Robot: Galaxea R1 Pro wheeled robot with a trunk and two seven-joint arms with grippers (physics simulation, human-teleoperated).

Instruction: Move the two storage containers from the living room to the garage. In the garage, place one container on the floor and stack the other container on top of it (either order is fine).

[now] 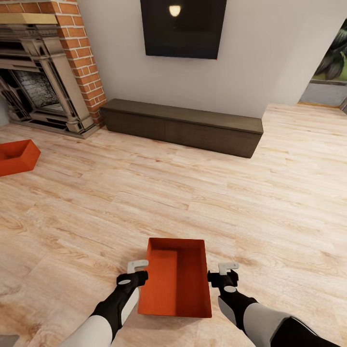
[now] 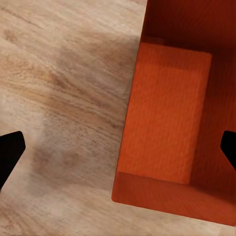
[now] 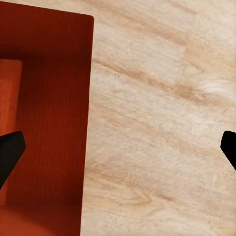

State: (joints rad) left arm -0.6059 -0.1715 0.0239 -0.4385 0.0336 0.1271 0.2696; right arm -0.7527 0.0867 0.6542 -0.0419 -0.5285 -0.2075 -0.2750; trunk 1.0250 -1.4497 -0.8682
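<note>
An orange-red storage container (image 1: 176,279) is seen lying on the light wood plank floor (image 1: 193,193) of the living room, directly in front of the robot, its open top facing up and its long axis running away from the robot. Its walls are thin and plain, without lid or handles, so it is judged to be light and fairly stiff, though the walls may flex if squeezed hard. The smooth sides are judged slippery; a pinch over the top rim of each long wall is judged the better hold, one hand on each side, so that the box is kept level.

The left hand (image 1: 138,271) is held just beside the left long wall, and the right hand (image 1: 222,273) just beside the right long wall. In the left wrist view the hand (image 2: 118,150) is seen spread wide, with the near long wall (image 2: 129,123) between its fingers. In the right wrist view the hand (image 3: 118,150) is likewise spread, straddling the other wall (image 3: 88,98). Nothing is gripped yet.

A second container (image 1: 17,156) is seen well apart, near the red brick fireplace (image 1: 48,72). A long dark low cabinet (image 1: 183,126) stands against the wall beneath a black TV (image 1: 183,28).
</note>
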